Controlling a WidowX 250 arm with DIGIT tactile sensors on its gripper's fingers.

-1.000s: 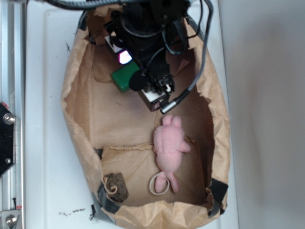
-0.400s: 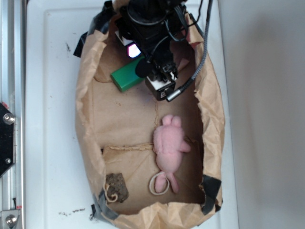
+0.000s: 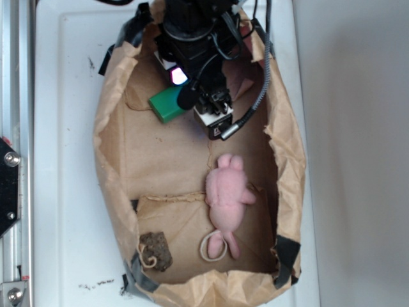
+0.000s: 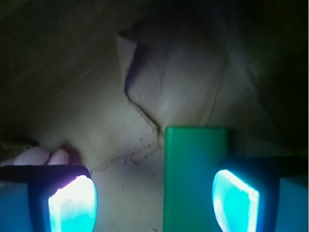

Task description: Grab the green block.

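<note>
One green block [image 4: 195, 179] lies on the paper bag [image 3: 108, 166] floor between the spread fingers of the hand [image 4: 153, 200], nearer the right pad [image 4: 235, 197], so closing should pinch it across its narrow width.

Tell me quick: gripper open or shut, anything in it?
Gripper: open, holding nothing; the green block lies between the pads, next to the right pad, not clamped.
</note>
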